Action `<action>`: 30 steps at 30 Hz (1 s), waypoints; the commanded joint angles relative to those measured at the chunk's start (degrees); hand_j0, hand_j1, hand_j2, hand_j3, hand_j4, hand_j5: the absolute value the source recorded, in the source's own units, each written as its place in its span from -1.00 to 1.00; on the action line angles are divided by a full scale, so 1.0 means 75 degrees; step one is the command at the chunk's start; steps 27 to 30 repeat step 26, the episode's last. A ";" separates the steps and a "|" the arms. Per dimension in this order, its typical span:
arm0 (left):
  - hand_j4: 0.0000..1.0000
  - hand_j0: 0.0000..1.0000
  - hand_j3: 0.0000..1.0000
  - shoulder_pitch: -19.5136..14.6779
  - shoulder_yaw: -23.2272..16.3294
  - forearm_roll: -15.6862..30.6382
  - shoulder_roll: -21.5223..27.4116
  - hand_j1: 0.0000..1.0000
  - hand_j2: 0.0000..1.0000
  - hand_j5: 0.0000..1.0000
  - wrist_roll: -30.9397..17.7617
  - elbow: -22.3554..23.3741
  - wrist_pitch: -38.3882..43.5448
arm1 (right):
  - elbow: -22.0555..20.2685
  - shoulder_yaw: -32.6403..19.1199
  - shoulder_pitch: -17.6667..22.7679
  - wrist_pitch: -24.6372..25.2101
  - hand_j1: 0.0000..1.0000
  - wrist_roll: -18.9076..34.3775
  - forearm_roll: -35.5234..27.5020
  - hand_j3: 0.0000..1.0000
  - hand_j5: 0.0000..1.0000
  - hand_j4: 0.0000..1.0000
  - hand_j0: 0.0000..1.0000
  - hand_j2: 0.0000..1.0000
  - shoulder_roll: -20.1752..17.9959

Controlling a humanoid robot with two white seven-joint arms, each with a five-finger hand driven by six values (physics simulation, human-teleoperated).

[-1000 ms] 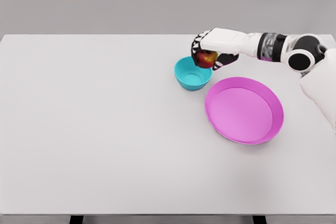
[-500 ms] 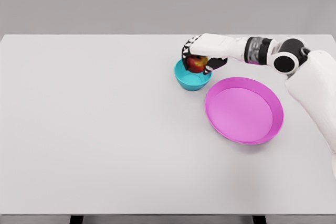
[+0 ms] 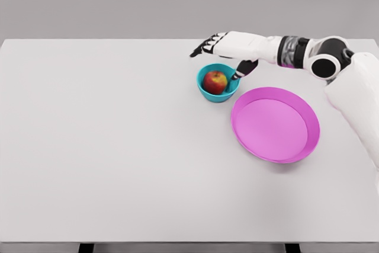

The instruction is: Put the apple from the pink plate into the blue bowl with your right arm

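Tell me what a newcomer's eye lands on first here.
The red apple sitting inside the blue bowl, right of the table's middle toward the back. Just above it, the right hand hovers with fingers spread. The big pink plate lies bare beside the bowl, to its right.

Apple [image 3: 215, 81] no longer in the grip of the right hand [image 3: 228, 48]: now down inside the blue bowl [image 3: 206, 91], resting on its floor, fully visible and free of any contact. A second ago held beside the bowl's far right rim, half a second ago directly over the opening, wrapped by curled digits. Fingers [image 3: 203, 46] now spread and extended to the left, above and behind the bowl's far rim, thumb [image 3: 242, 69] pointing down beside the right rim. Hand shifted further left across these moments, and slightly higher than half a second ago.
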 commanded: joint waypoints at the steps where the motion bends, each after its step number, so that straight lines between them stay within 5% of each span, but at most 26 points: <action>1: 1.00 1.00 1.00 0.0000 0.0000 0.0001 0.0000 1.00 1.00 1.00 -0.0006 0.0000 -0.0002 | -0.0640 -0.0437 0.0024 0.0027 1.00 -0.0005 -0.0122 1.00 1.00 1.00 1.00 1.00 -0.0391; 4: 1.00 1.00 1.00 0.0000 0.0000 0.0001 0.0000 1.00 1.00 1.00 0.0005 0.0000 -0.0002 | -0.1344 -0.1140 0.0457 0.0027 1.00 -0.0005 -0.0542 1.00 1.00 1.00 1.00 1.00 -0.1047; 9: 1.00 1.00 1.00 0.0000 0.0000 0.0001 0.0000 1.00 1.00 1.00 0.0005 0.0000 -0.0002 | -0.1567 -0.1773 0.1324 0.0027 1.00 -0.0005 -0.1387 1.00 1.00 1.00 1.00 1.00 -0.2055; 12: 1.00 1.00 1.00 -0.0012 0.0000 0.0001 0.0000 1.00 1.00 1.00 -0.0006 0.0000 -0.0002 | -0.1496 -0.1890 0.1605 0.0027 1.00 -0.0005 -0.1575 1.00 1.00 1.00 1.00 1.00 -0.2102; 16: 1.00 1.00 1.00 0.0000 0.0000 0.0001 0.0000 1.00 1.00 1.00 -0.0006 0.0000 -0.0002 | -0.1801 -0.3660 0.3128 0.0027 1.00 -0.0005 -0.1575 1.00 1.00 1.00 1.00 1.00 -0.1798; 20: 1.00 1.00 1.00 0.0000 0.0000 0.0001 0.0000 1.00 1.00 1.00 0.0006 0.0000 -0.0002 | -0.1789 -0.4164 0.3633 0.0027 1.00 -0.0005 -0.1587 1.00 1.00 1.00 1.00 1.00 -0.1833; 30: 1.00 1.00 1.00 0.0000 0.0000 0.0001 0.0000 1.00 1.00 1.00 0.0005 0.0000 -0.0002 | -0.1707 -0.4246 0.3809 0.0027 1.00 -0.0005 -0.1575 1.00 1.00 1.00 1.00 1.00 -0.1786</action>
